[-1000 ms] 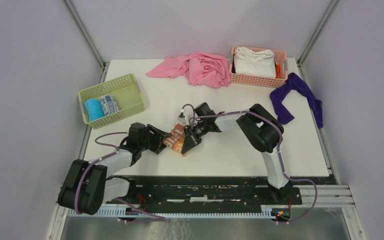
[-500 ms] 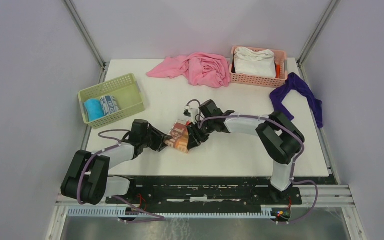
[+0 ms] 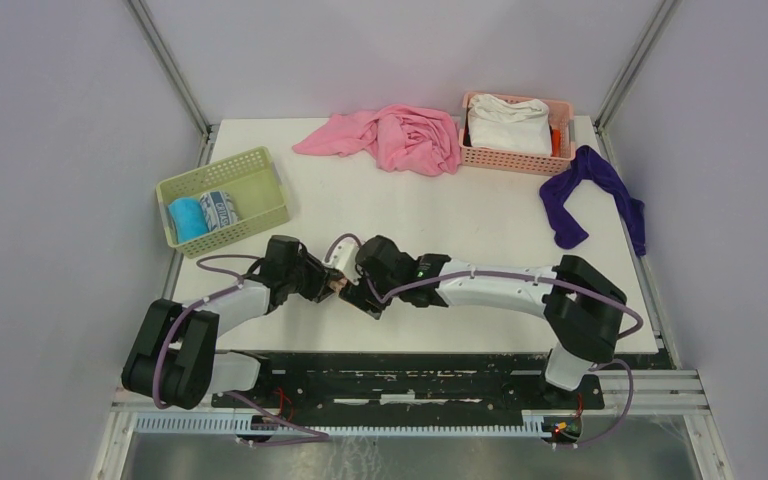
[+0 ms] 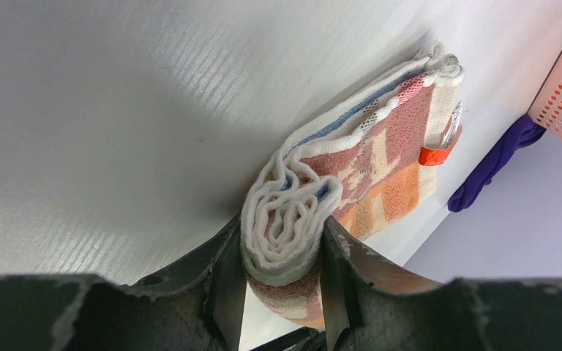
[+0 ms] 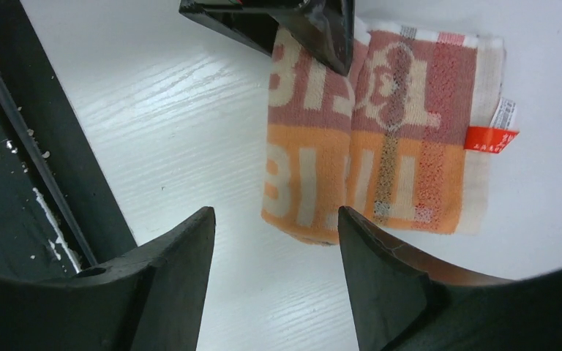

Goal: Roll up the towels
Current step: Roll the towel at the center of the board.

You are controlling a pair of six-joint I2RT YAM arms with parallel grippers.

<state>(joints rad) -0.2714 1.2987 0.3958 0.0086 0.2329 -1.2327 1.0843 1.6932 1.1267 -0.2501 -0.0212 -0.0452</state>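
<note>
Orange and reddish-brown towel [image 5: 410, 161], lettering [image 5: 293, 91] partly behind left claw [image 4: 282, 256]

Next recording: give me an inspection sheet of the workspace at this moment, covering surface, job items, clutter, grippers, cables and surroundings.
Surface: white table, no spills or marks seen.
Job's things: orange and reddish-brown towel with cream lettering, partly rolled, lying on the table; blue towel and printed towel rolled, side by side in the green basket.
Clutter: pink cloth bunched at the far edge; pink basket holding a white cloth; purple cloth at the right edge.
Grippers: left gripper clamped on the orange and reddish-brown towel's rolled end; right gripper open over the towel.
Cables: purple cables run along both arms, no snag seen.
Surroundings: grey walls, metal frame.
</note>
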